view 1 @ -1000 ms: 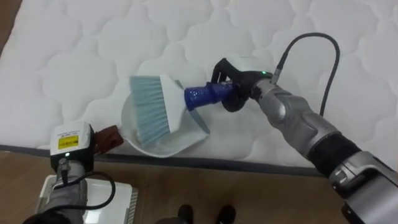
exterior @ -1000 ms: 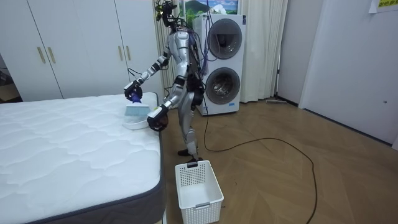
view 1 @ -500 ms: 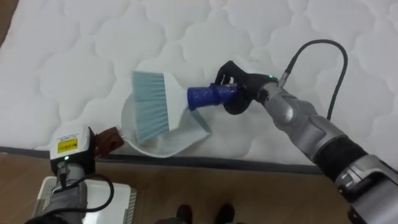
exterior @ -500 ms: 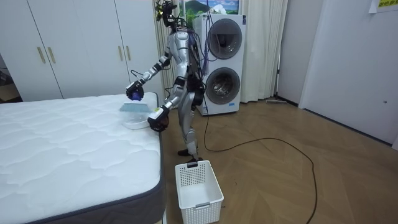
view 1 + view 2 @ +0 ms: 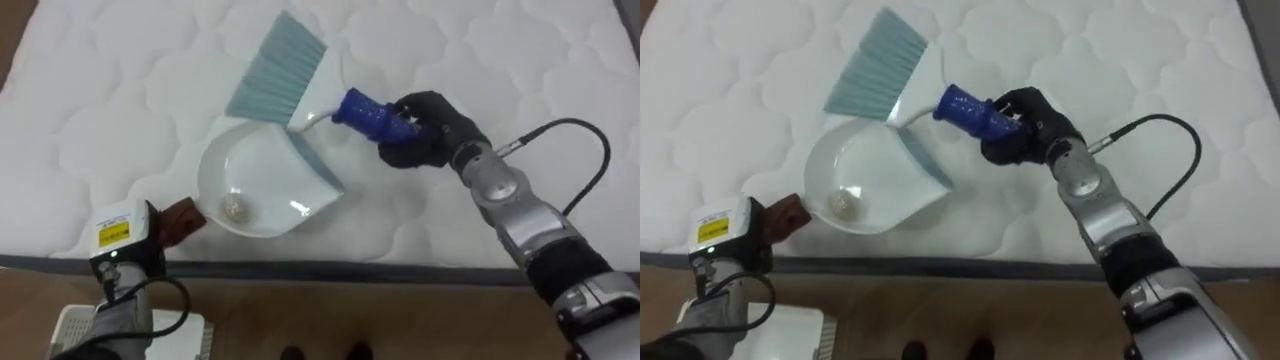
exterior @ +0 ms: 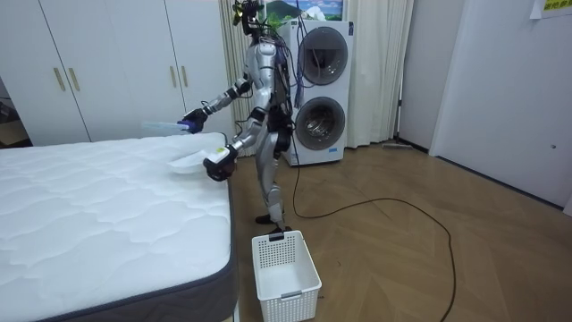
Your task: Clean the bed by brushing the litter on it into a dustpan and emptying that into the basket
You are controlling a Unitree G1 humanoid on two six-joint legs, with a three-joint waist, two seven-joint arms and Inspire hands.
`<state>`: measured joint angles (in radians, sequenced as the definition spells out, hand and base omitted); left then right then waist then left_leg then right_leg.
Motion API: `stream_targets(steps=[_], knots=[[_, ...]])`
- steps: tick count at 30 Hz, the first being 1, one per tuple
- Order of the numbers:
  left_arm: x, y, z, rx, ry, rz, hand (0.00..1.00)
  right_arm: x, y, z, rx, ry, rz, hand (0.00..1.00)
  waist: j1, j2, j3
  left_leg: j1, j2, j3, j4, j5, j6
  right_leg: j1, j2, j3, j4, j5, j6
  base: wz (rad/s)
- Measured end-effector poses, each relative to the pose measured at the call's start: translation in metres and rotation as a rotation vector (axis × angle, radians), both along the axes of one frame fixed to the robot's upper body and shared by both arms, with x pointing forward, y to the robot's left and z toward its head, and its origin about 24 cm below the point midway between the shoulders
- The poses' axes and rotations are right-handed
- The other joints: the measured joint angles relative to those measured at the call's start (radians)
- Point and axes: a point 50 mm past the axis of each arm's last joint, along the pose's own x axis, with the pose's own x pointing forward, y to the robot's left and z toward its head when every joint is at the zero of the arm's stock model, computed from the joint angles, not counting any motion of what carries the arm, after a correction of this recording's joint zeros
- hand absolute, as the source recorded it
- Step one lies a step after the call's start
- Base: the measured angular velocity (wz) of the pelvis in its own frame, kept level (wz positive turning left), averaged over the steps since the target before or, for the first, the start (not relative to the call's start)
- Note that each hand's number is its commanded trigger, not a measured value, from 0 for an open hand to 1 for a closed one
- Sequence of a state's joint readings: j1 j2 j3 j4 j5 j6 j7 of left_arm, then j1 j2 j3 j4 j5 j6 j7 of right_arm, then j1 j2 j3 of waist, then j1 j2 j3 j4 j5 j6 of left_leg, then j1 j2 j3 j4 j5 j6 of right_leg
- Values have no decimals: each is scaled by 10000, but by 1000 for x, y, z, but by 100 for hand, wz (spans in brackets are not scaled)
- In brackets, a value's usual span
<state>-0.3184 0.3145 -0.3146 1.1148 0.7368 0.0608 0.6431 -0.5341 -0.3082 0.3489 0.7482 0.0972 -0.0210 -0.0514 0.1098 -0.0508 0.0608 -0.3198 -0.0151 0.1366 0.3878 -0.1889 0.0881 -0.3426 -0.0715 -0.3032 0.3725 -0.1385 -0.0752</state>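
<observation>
A white dustpan [image 5: 262,180] with a brown handle [image 5: 181,219] hangs over the near edge of the white quilted mattress [image 5: 110,110]. My left hand [image 5: 125,245] is shut on that handle, low at the left. A small pale crumb [image 5: 235,207] lies inside the pan. My black right hand [image 5: 428,132] is shut on the blue handle of a brush [image 5: 300,85]. Its light-blue bristles point away from me, over the mattress beyond the pan. In the room view I stand at the bed's corner, brush [image 6: 161,126] and dustpan [image 6: 188,161] both raised above the bed.
A white laundry basket [image 6: 284,268] stands on the wooden floor by the bed's foot, and its rim [image 5: 75,325] shows below my left hand. Stacked washing machines [image 6: 317,94] stand behind me, white wardrobes [image 6: 107,67] beyond the bed.
My right hand has lifted the brush out of the dustpan and swung its bristles away over the mattress. The pan's inside now shows, with the crumb in it.
</observation>
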Motion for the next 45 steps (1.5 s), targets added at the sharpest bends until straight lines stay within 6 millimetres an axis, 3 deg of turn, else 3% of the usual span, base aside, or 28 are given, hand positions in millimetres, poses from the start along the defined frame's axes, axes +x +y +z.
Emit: stream_targets(steps=[6,7,8,9,11,19,31,33,36,38,42,45], knots=[[-10,-1,-6,-215,22,218,100,-12,-18,-13,1646,437,-1266,100,-272,295,-209,1097,-60,7,-554,5,-2,945,11,8,-181,-17,122,0],[-11,-1,-7,-276,2,291,100,-12,-20,-13,1791,410,-1413,86,-278,315,-238,1203,-72,17,-618,6,-3,1027,7,26,-189,-36,132,-3],[-14,-1,-9,-378,-49,413,100,-12,-23,-12,2123,354,-1700,28,-290,342,-314,1372,-93,24,-742,15,-13,1144,-6,32,-200,-81,153,0],[-15,-1,-9,-438,-77,462,100,-12,-25,-12,2279,332,-1833,2,-290,341,-341,1451,-104,25,-800,18,-17,1200,-10,35,-201,-102,159,0],[-24,0,-13,-654,-144,742,100,-13,-31,-11,2526,300,-2188,0,-304,314,-434,1734,-113,16,-953,27,-29,1454,3,16,-304,-153,182,0],[-54,5,-24,-954,87,1407,100,-39,-48,-38,3349,1076,-3280,0,-425,272,-567,2474,-125,-253,-1312,20,-40,2437,173,-75,-1008,-97,309,9],[-67,6,-25,-1147,-35,1778,100,-40,-49,-38,3784,876,-4274,0,-215,355,-595,2932,-133,-653,-1491,6,-91,3170,279,-183,-1363,-78,337,10],[-64,7,-22,-1241,-163,1789,100,-42,-51,-39,3620,835,-4537,0,-254,357,-595,2632,-152,-925,-1216,-14,-117,3174,224,-575,-1359,-109,354,47],[-60,2,-19,-1425,-290,1608,100,-43,-53,-40,3602,800,-4816,0,-337,360,-593,2269,-153,-895,-957,-27,-123,3187,129,-1144,-1351,-181,332,67],[-59,-2,-20,-1538,-289,1472,100,-48,-58,-43,3896,874,-5184,0,-581,364,-591,2061,97,242,-763,-64,-54,3301,-44,-1825,-1137,-461,385,102],[-67,-1,-24,-1566,-39,1617,100,-53,-61,-47,4004,957,-5489,0,-481,451,-578,1984,27,186,-607,-82,-32,3425,-225,-2278,-973,-821,450,53],[-72,-1,-27,-1598,81,1633,100,-62,-67,-54,3976,1101,-5952,0,-474,466,-582,2002,45,488,-620,-71,-17,3623,-358,-2721,-871,-995,543,60]])
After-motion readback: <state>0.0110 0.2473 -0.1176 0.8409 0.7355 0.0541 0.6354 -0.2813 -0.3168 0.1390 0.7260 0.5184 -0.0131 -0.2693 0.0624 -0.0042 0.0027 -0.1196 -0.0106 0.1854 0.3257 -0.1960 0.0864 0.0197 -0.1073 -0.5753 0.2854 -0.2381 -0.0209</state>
